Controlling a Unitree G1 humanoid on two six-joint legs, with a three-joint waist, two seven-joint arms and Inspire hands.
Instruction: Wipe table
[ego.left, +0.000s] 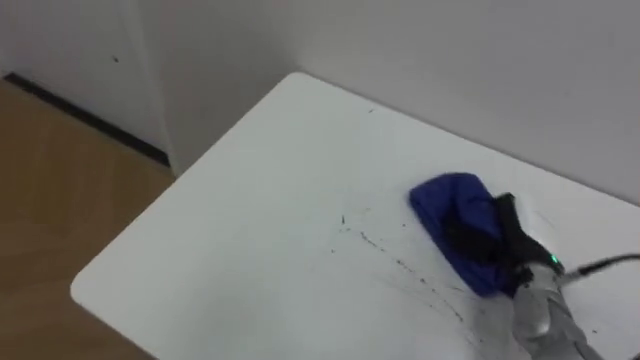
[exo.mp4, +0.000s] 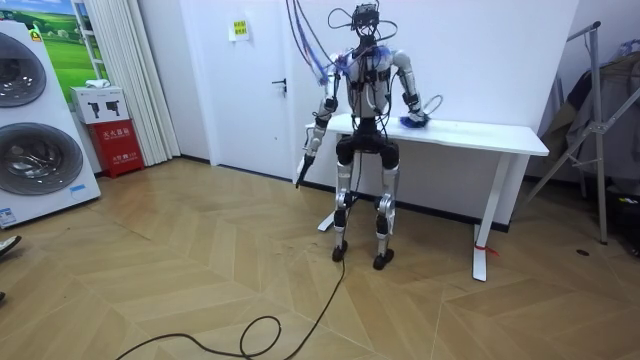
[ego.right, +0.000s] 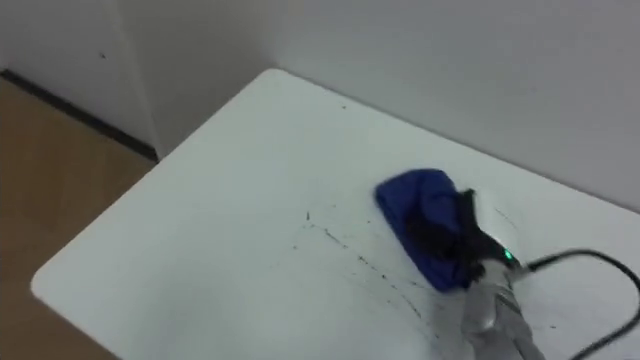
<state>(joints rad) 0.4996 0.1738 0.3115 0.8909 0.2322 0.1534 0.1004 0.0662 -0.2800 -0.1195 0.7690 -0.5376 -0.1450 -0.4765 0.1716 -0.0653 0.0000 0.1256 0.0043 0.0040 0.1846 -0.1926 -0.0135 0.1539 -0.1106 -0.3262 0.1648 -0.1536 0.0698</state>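
A crumpled blue cloth (ego.left: 452, 203) lies on the white table (ego.left: 250, 230) toward its far right, close to the wall. My right hand (ego.left: 492, 236) rests on top of the cloth, its dark fingers laid over it and pressing it down. Thin dark scribble marks (ego.left: 390, 258) run across the table top just left of the cloth. In the room view I stand at the table's left end, facing the wall, with the right hand (exo.mp4: 414, 119) on the cloth (exo.mp4: 408, 122). My left hand (exo.mp4: 303, 165) hangs open at my side, below table height.
The table's left corner (ego.left: 80, 290) and near edge drop to wooden floor (ego.left: 50, 170). A white wall (ego.left: 450, 70) runs right behind the table. In the room, washing machines (exo.mp4: 35, 130) and a red box (exo.mp4: 118, 145) stand left, a metal rack (exo.mp4: 600, 130) right.
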